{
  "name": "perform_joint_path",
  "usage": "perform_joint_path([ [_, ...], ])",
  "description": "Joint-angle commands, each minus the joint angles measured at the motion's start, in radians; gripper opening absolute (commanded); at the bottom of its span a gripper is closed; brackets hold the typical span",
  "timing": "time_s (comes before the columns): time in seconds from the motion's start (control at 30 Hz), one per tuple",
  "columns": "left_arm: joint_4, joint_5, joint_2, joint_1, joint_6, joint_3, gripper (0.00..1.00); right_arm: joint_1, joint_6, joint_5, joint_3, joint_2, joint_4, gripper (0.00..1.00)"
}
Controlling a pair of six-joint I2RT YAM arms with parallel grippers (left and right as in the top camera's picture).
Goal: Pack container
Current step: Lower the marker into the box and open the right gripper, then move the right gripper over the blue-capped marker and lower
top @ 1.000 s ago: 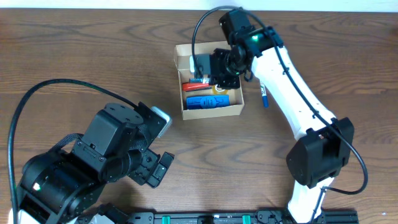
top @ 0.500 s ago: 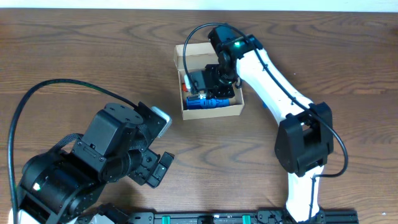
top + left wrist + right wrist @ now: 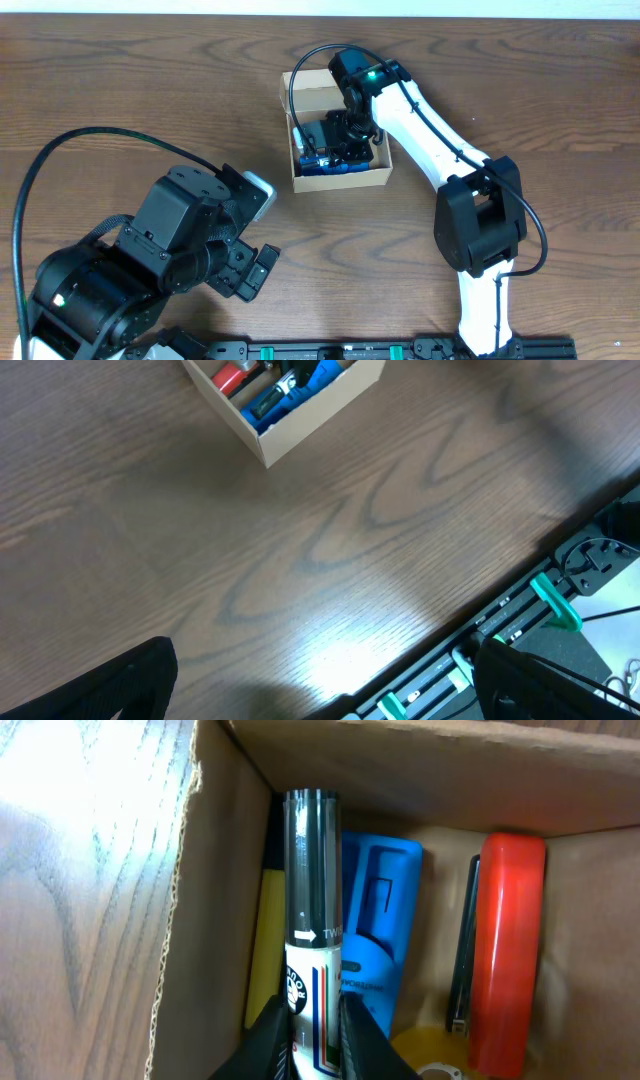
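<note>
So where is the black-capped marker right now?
In the right wrist view the marker is pinched in the right claw, poking into the cardboard box between a yellow item and a blue item.

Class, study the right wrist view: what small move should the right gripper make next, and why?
Probably lower slightly and open. The right gripper is shut on the marker, which pokes into the open cardboard box, just beside the blue item inside.
</note>
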Motion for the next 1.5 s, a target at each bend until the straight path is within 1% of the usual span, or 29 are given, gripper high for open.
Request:
perform_joint_path([
  [0.0,-0.003,-0.003,-0.005,0.003,0.000,-0.002,0.95,0.010,0.014,-0.023,-0.004,0.016,0.002,0.20],
  [0.03,-0.003,-0.003,-0.005,0.003,0.000,-0.002,0.95,0.010,0.016,-0.022,-0.004,0.016,0.002,0.25],
  [0.17,-0.003,-0.003,-0.005,0.003,0.000,-0.002,0.95,0.010,0.016,-0.022,-0.004,0.016,0.002,0.38],
  [0.3,-0.003,-0.003,-0.005,0.003,0.000,-0.002,0.95,0.010,0.019,-0.022,-0.004,0.016,0.005,0.38],
  [0.37,-0.003,-0.003,-0.005,0.003,0.000,-0.002,0.95,0.010,0.054,-0.014,-0.003,0.016,0.023,0.36],
  [0.47,-0.003,-0.003,-0.005,0.003,0.000,-0.002,0.95,0.008,0.143,-0.011,0.021,0.009,0.045,0.37],
  [0.6,-0.003,-0.003,-0.005,0.003,0.000,-0.002,0.95,-0.009,0.255,-0.006,0.085,-0.021,0.050,0.39],
  [0.8,-0.003,-0.003,-0.005,0.003,0.000,-0.002,0.95,-0.078,0.514,0.065,0.211,-0.073,0.050,0.39],
  [0.9,-0.003,-0.003,-0.005,0.003,0.000,-0.002,0.95,-0.135,0.630,0.068,0.236,-0.098,0.049,0.40],
  [1.0,-0.003,-0.003,-0.005,0.003,0.000,-0.002,0.95,-0.203,0.731,0.068,0.236,-0.106,0.046,0.44],
  [1.17,-0.003,-0.003,-0.005,0.003,0.000,-0.002,0.95,-0.330,0.840,0.068,0.226,-0.104,0.022,0.44],
  [1.23,-0.003,-0.003,-0.005,0.003,0.000,-0.002,0.95,-0.373,0.892,0.068,0.220,-0.104,0.021,0.47],
  [1.3,-0.003,-0.003,-0.005,0.003,0.000,-0.002,0.95,-0.399,0.933,0.068,0.202,-0.104,0.025,0.50],
  [1.47,-0.003,-0.003,-0.005,0.003,0.000,-0.002,0.95,-0.415,1.049,0.130,0.101,-0.104,0.059,0.50],
])
